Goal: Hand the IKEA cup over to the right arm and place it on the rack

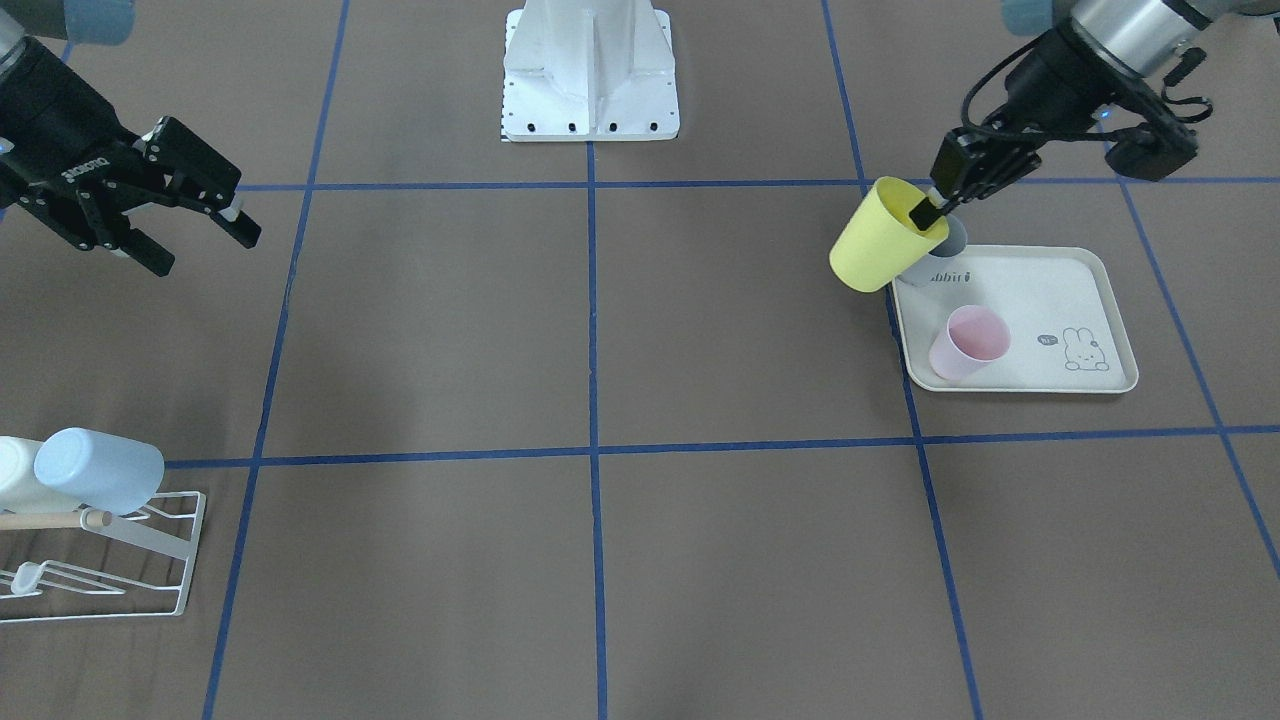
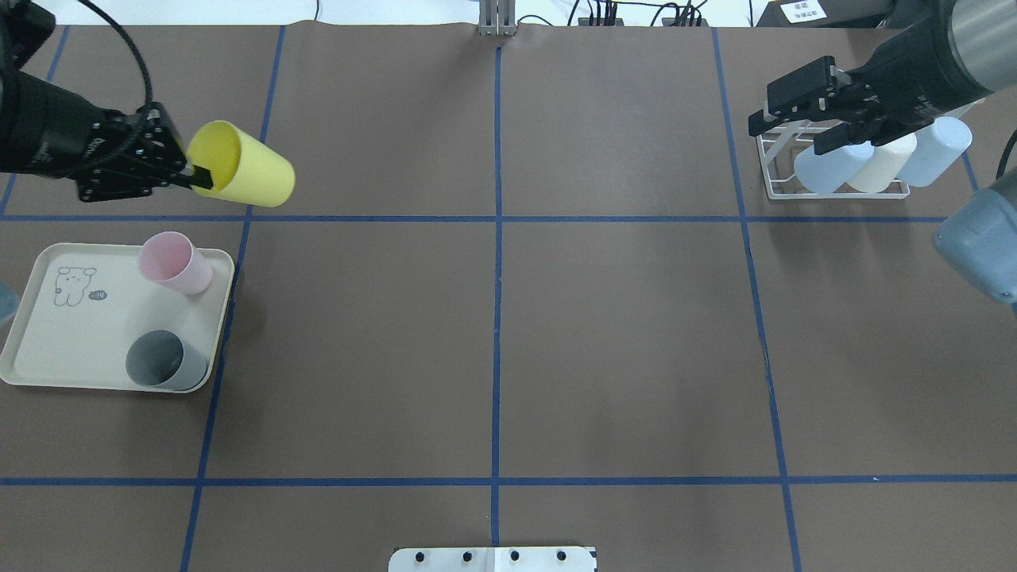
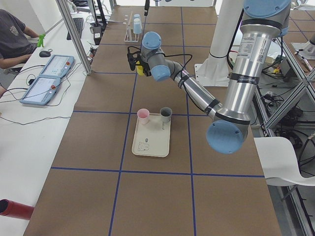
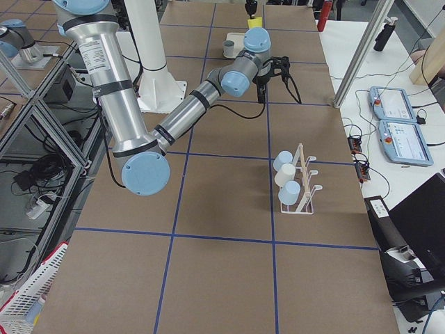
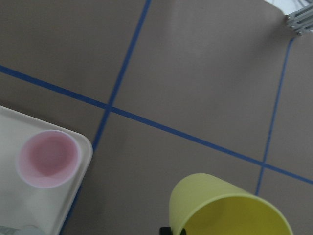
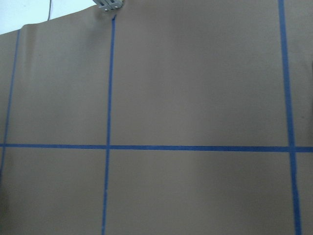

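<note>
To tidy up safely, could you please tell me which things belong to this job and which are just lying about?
Job: yellow cup, left end effector holding it, right end effector, rack.
Lying about: tray, pink cup, grey cup, three racked cups.

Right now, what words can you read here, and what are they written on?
"abbit": printed on the tray, its start hidden behind the grey cup.
"ROBOTIQ": upside down on the body of the right claw.
The speech bubble printed on the tray holds marks too small to read.
</note>
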You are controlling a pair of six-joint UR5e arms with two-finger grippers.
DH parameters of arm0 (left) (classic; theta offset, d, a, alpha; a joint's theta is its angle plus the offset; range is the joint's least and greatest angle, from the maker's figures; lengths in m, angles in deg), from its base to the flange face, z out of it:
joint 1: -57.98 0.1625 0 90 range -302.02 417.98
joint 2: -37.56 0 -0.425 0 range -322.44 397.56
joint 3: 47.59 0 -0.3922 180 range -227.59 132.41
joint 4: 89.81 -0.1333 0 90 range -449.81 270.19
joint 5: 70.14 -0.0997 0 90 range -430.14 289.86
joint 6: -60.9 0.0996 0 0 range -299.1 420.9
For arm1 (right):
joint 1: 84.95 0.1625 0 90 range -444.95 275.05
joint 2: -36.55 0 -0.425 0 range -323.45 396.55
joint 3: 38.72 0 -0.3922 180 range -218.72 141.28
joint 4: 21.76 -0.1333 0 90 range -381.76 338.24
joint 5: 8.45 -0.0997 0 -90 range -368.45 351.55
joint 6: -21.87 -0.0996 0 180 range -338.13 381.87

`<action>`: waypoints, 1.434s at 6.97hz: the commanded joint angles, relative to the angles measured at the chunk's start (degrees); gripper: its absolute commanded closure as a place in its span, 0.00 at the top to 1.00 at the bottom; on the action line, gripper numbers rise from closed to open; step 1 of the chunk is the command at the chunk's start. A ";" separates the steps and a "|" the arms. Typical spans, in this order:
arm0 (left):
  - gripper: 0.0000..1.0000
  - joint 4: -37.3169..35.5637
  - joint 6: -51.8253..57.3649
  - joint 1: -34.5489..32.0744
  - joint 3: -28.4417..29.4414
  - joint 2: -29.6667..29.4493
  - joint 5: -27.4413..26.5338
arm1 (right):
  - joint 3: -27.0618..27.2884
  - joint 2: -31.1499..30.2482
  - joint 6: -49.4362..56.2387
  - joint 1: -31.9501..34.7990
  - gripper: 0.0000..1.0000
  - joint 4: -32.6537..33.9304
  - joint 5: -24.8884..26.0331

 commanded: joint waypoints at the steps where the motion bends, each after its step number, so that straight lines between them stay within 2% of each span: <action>1: 0.00 16.30 -16.81 6.03 6.85 -8.63 -0.48 | -2.82 -0.31 -18.92 -1.64 0.99 -20.61 -0.07; 2: 0.00 25.96 -24.36 8.74 9.84 -11.37 -4.48 | -5.72 -0.40 -26.48 -3.03 0.99 -32.54 0.02; 3: 0.00 35.80 -32.88 13.20 10.31 -11.48 -10.79 | -9.23 -0.40 -33.17 -3.74 0.99 -44.50 0.11; 4: 0.00 42.42 -38.71 15.51 11.01 -11.74 -12.51 | -12.22 0.04 -39.06 -4.71 0.99 -56.19 0.72; 5: 0.00 46.58 -43.99 16.14 11.01 -12.27 -12.52 | -12.60 1.09 -46.08 -6.11 0.99 -63.01 2.73; 7: 0.00 54.58 -52.79 17.28 11.54 -12.27 -16.71 | -13.30 2.77 -58.24 -14.16 0.99 -78.19 15.34; 8: 0.00 57.75 -54.57 18.77 12.32 -12.27 -17.87 | -13.56 3.38 -59.50 -15.86 0.99 -80.46 16.27; 10: 0.00 63.91 -60.97 20.10 12.94 -12.36 -19.29 | -13.57 7.32 -59.51 -17.63 0.99 -80.65 16.37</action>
